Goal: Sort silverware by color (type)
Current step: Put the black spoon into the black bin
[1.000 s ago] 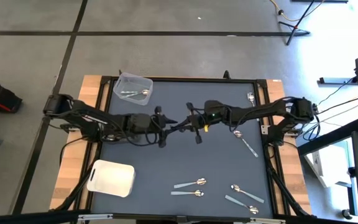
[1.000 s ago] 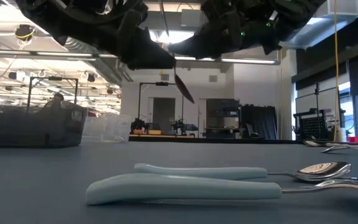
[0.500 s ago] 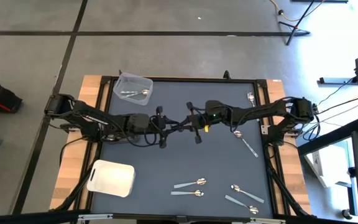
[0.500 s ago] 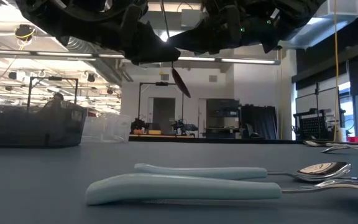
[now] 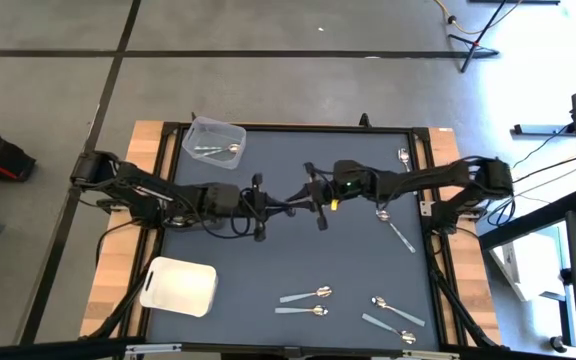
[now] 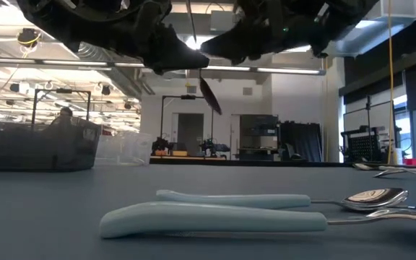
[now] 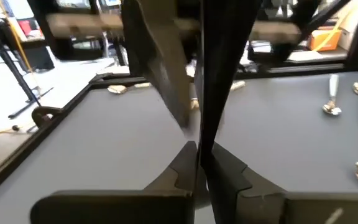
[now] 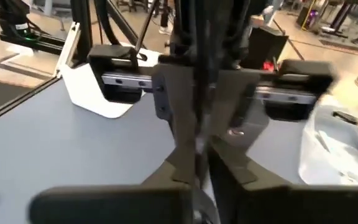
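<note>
A dark spoon (image 6: 209,95) hangs bowl down, high over the middle of the table, where my two grippers meet. My left gripper (image 5: 284,206) comes from the table's left and is shut on its handle. My right gripper (image 5: 301,197) faces it from the right with its fingers (image 8: 185,155) a little apart at the handle; I cannot tell whether they touch it. Silver spoons with pale handles lie near the front edge (image 5: 305,295) (image 5: 398,311), and more lie at the right (image 5: 395,230). My left gripper pinches the dark spoon's thin handle (image 7: 199,140) between its two fingers. The fingers come level from the table's left and lie across the handle. The spoon hangs below them, slightly tilted, with its bowl (image 6: 209,95) down and far clear of the table.
A clear tub (image 5: 214,140) holding silver spoons stands at the far left corner. A white tray (image 5: 179,286) sits at the near left. One more spoon (image 5: 404,157) lies at the far right edge. Two pale-handled spoons (image 6: 215,217) lie close before the low camera.
My left gripper has shut on the dark spoon's handle. The spoon's bowl has swung a little toward the table's left and now hangs a little higher.
</note>
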You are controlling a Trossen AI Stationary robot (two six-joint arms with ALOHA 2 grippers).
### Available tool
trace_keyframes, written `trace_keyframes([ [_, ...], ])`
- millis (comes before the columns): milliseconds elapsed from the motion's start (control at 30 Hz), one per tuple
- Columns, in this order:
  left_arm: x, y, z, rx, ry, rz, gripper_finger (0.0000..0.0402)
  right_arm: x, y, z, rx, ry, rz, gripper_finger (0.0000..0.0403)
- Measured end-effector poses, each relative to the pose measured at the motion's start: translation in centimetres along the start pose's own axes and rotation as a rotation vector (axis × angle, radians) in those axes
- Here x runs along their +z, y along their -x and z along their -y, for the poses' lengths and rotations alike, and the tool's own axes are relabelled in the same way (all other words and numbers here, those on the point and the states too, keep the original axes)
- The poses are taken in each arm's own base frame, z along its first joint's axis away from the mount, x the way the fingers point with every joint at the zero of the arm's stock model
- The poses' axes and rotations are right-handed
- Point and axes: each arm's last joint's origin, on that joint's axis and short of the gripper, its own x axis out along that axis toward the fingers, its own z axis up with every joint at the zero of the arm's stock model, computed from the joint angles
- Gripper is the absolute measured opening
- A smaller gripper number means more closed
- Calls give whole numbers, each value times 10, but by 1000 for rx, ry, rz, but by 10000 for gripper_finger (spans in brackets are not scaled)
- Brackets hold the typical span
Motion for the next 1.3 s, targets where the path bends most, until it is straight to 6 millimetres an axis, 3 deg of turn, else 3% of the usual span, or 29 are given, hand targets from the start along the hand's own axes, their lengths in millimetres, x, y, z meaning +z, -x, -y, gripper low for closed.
trace_keyframes([
  [233,8,26,7,69,-3,-216,15,26,56,-9,-7,-54,-148,113],
  [467,33,73,0,265,45,-552,16,22,101,-20,-92,-194,-413,133],
  [700,26,115,-11,432,182,-809,16,12,102,-23,-96,-258,-520,129],
  [833,21,124,-14,511,241,-825,17,12,101,-22,-105,-253,-513,129],
  [1000,27,125,-15,438,177,-781,17,12,101,-22,-104,-247,-511,129],
  [1300,53,150,-24,415,201,-799,15,11,101,-22,-104,-255,-519,129],
])
